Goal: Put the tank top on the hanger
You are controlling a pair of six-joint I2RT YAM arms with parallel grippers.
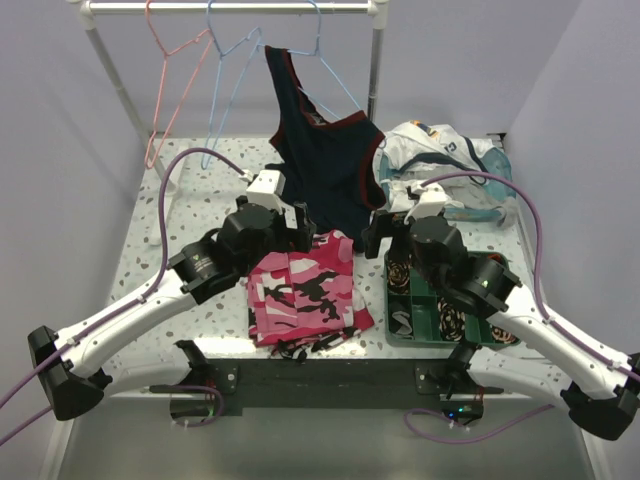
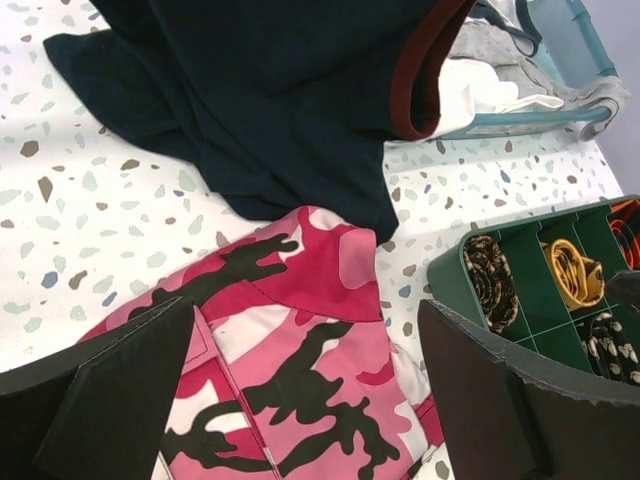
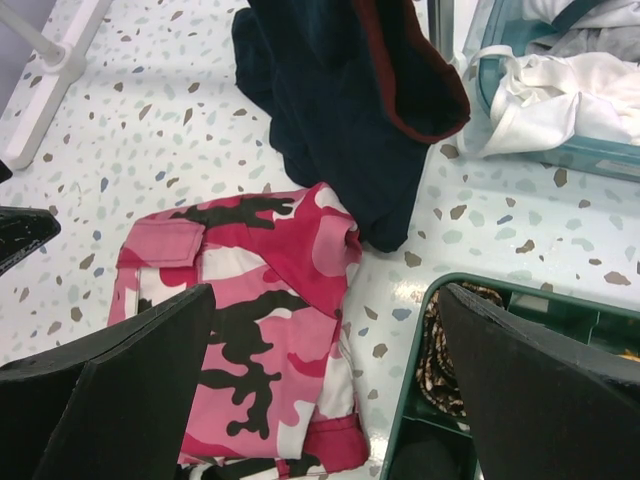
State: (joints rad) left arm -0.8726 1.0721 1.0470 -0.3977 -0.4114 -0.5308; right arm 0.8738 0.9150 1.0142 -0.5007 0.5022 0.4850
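The tank top [image 1: 437,155] is white and lies bunched in a teal basket [image 1: 497,205] at the back right. It also shows in the left wrist view [image 2: 478,82] and in the right wrist view [image 3: 560,92]. The light blue hanger [image 1: 232,47] hangs empty on the rail at the back, left of centre. My left gripper [image 1: 300,226] is open and empty, high over the pink camouflage garment [image 2: 300,340]. My right gripper [image 1: 385,236] is open and empty, between that garment's right edge [image 3: 270,330] and the green tray [image 3: 440,330].
A dark navy top with red trim [image 1: 322,150] hangs from another blue hanger on the rail [image 1: 240,8] and drapes onto the table. A pink hanger [image 1: 170,60] hangs at the left. The green tray [image 1: 447,300] holds several rolled items. The rack's posts stand at the back.
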